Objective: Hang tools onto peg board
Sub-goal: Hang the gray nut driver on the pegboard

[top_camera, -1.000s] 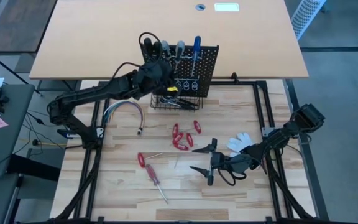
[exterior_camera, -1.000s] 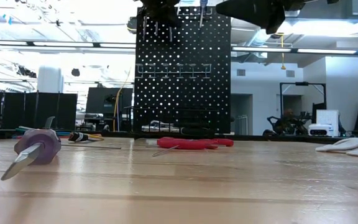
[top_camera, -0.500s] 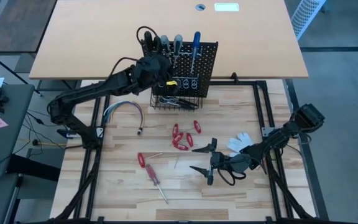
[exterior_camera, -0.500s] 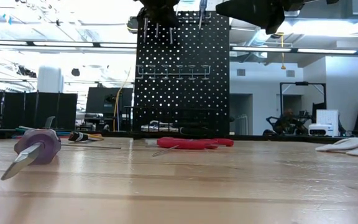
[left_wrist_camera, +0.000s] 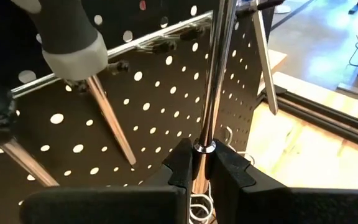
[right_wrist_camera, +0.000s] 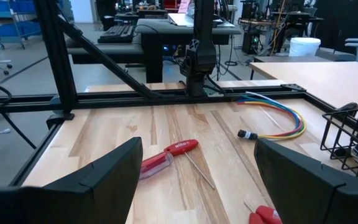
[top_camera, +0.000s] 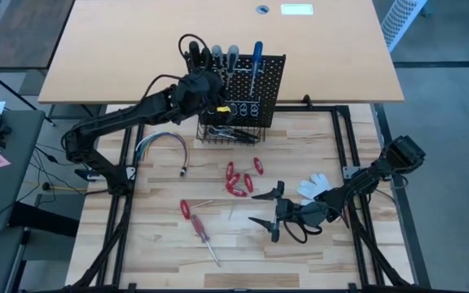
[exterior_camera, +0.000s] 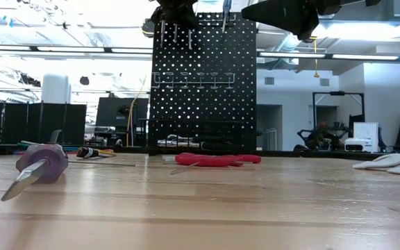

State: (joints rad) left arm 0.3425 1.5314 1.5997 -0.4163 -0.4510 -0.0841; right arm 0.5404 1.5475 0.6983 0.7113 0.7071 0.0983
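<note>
Left end effector grips screwdriver shaft at peg board.

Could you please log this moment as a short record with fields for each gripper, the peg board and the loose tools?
left gripper: at the peg board, shut on a screwdriver shaft
right gripper: open, low over the table, idle
peg board: screwdrivers hang along its top, including a blue-handled one
loose tools: red-handled screwdriver; small red T-handle keys
other items: wire bundle; white glove
</note>
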